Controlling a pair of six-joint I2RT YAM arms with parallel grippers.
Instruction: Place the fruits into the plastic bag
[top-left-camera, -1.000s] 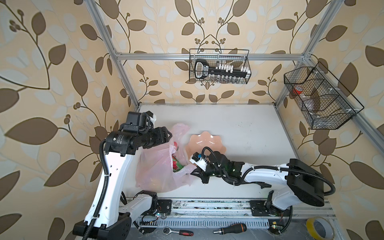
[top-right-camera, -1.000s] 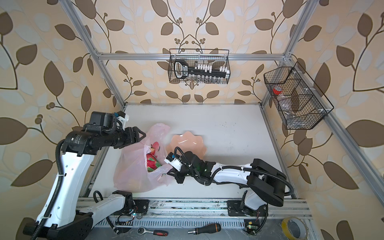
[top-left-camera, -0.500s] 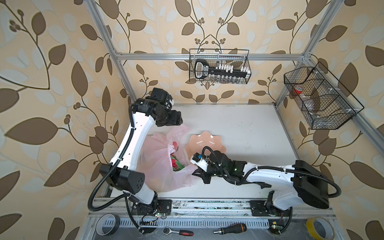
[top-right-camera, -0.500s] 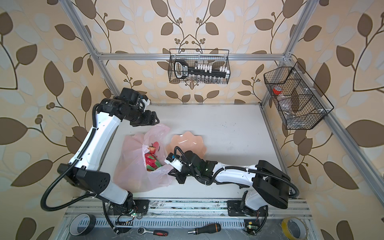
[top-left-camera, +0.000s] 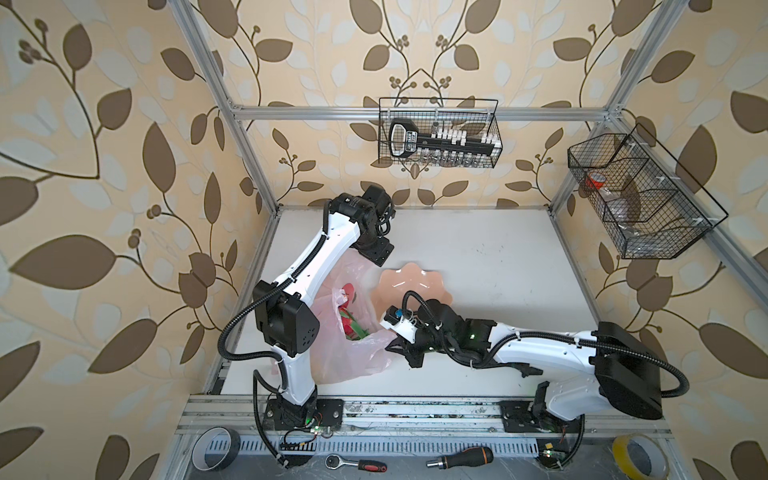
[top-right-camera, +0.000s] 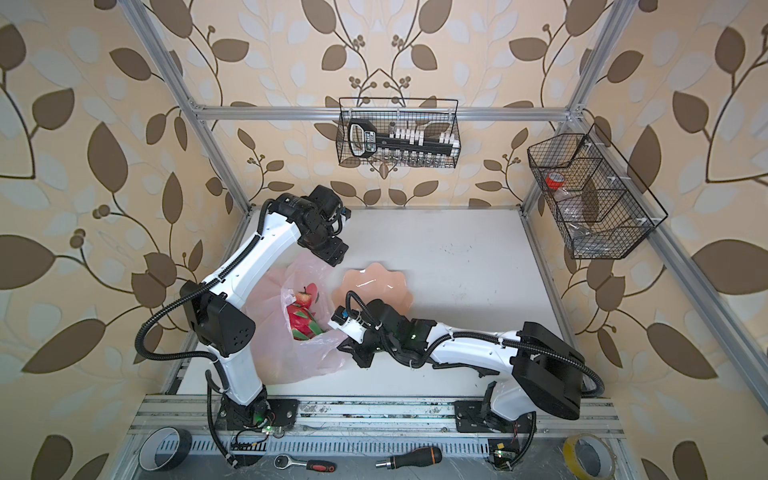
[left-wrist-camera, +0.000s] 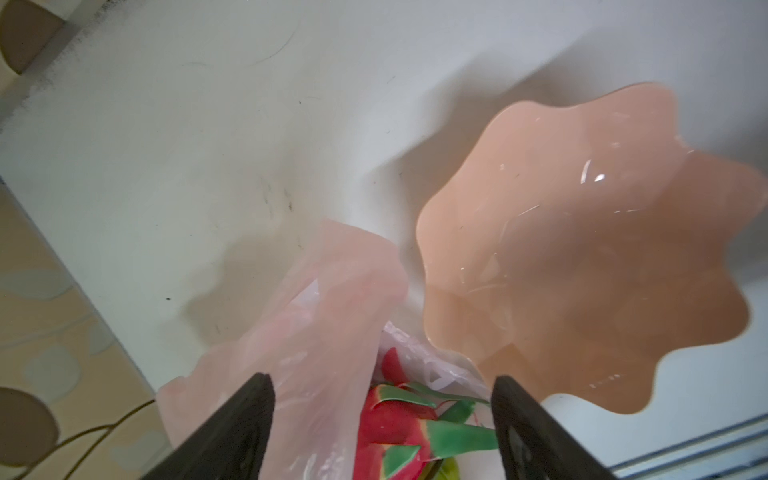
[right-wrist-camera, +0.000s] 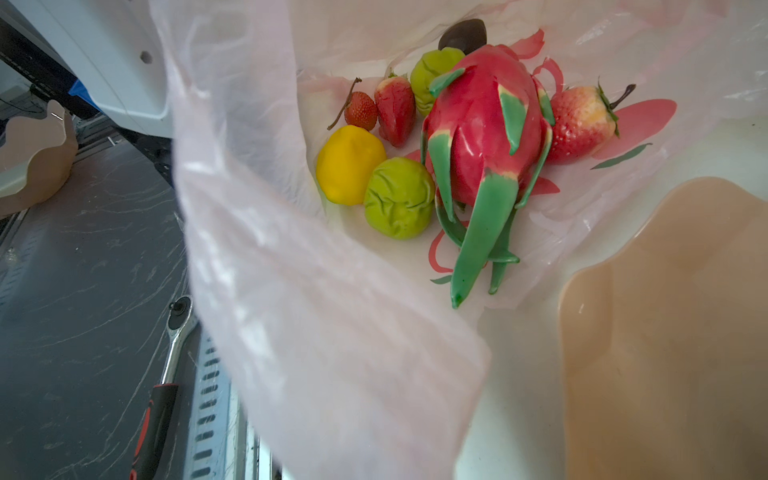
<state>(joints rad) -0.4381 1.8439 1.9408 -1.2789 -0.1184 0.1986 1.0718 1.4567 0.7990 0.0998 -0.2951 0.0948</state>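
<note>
Presently cataloguing, largest first.

1. Thin translucent pale pink crinkly plastic bag (top-left-camera: 351, 368): lying slumped on the white table (top-left-camera: 498, 270), touching or just beside the peach-pink scalloped bowl (top-left-camera: 415, 275), mouth gaping upward. The film is looking light, limp and slippery, so gathering the rim or a handle loop into folds is probably giving the surest hold. The left gripper (left-wrist-camera: 382, 380) is hovering over the far rim with jaws spread wide, gripping nothing. The right gripper (top-left-camera: 401, 351) is sitting closed at the near rim, apparently pinching the film and propping that side up.

2. Large pink-red dragon fruit (right-wrist-camera: 482, 124) with green scales: resting inside the bag. It is looking glossy and rigid, with scales likely to snag on the film.

3. Two wrinkled green pears (right-wrist-camera: 397, 203) and one round yellow fruit (right-wrist-camera: 349, 164): sitting inside, against the dragon fruit.

4. Three red strawberries (right-wrist-camera: 582, 122): inside, probably light.

5. One dark purple ball (right-wrist-camera: 463, 35): inside, half hidden, likely to roll.
</note>
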